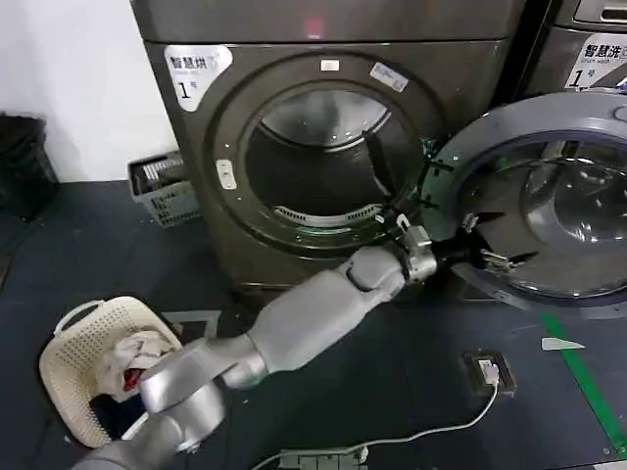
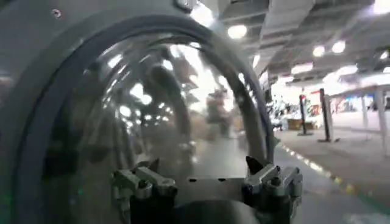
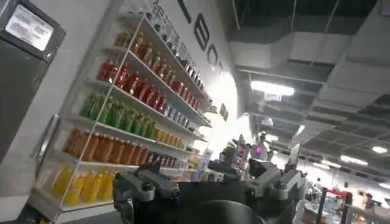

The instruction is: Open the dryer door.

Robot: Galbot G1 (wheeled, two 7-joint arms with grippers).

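The dryer door (image 1: 549, 201) stands swung wide to the right of the dark drum opening (image 1: 323, 162), its grey plastic back and domed glass facing the room. The left gripper (image 1: 475, 253) reaches across from the long silver arm to the door's inner rim (low on the hinge side), jaws spread wide with nothing between them. In its wrist view the right gripper (image 3: 210, 182) is raised toward shelves of bottled drinks (image 3: 116, 115), jaws also wide and empty
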